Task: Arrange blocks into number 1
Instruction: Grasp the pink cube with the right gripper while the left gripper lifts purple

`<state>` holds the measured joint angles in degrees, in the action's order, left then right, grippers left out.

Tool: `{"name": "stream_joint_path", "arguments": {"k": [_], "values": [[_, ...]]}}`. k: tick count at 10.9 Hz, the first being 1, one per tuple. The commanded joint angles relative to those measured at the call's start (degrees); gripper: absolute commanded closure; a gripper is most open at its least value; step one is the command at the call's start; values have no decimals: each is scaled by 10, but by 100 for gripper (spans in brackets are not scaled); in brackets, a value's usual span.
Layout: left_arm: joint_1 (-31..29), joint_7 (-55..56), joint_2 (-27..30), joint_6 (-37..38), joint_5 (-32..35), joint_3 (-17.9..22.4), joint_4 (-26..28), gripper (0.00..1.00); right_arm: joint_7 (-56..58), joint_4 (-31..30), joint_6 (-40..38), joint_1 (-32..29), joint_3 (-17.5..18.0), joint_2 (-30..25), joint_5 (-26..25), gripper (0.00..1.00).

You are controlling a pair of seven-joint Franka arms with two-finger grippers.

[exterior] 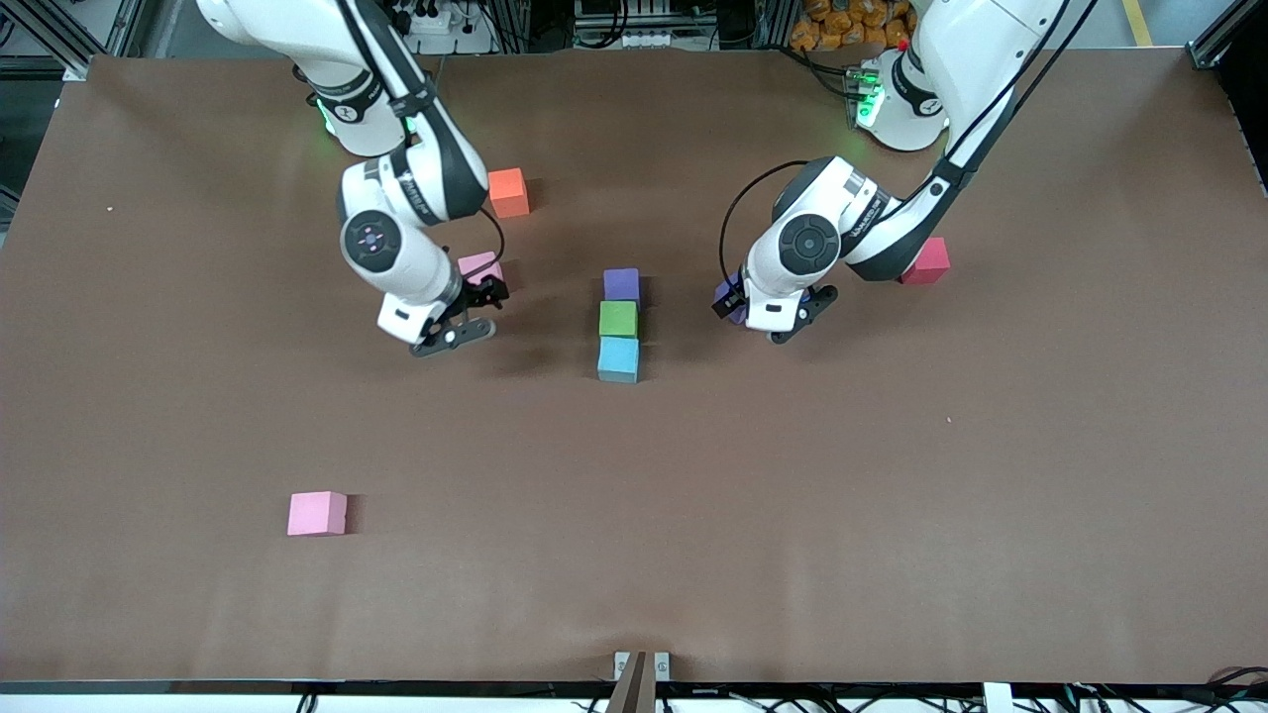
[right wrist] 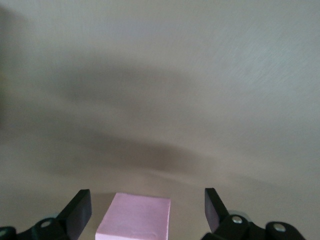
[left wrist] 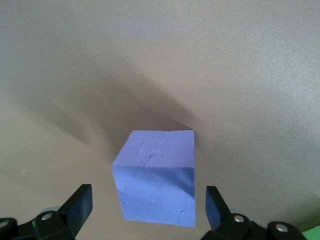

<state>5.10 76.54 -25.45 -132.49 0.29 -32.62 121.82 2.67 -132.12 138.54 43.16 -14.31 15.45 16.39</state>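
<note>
On the bench (exterior: pixel 892 515), purple (exterior: pixel 621 284), green (exterior: pixel 618 319) and light blue (exterior: pixel 618 358) blocks form a column, likely the numeral's stroke. The left hand (left wrist: pixel 147 210), fingers apart, straddles another purple block (left wrist: pixel 155 177); the right hand (right wrist: pixel 147 210), also spread, brackets a pink block (right wrist: pixel 134 217), probably to grasp.

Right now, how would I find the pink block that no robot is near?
Start at the short column of three blocks in the middle of the table: purple, green, light blue. From there, look nearer the front camera, toward the right arm's end. The pink block sits alone there, while the other pink one sits by the right end effector.
</note>
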Motion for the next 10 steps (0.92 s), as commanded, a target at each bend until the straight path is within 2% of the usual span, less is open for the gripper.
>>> {"name": "stream_joint_path", "arguments": {"k": [1,5,8,10], "values": [[5,20,-5,-16,22,3,3,0,7,-50,12,8,1,-45,-8,0],[7,69,-35,-43,72,3,-4,0,4,-56,12,15,2,-45,-7,0],[8,81,-38,-45,73,3,-7,0,4,-67,12,18,1,-45,-7,0],[8,81,-38,-46,73,3,-10,36,4,-68,10,18,1,-41,-7,0]]}}
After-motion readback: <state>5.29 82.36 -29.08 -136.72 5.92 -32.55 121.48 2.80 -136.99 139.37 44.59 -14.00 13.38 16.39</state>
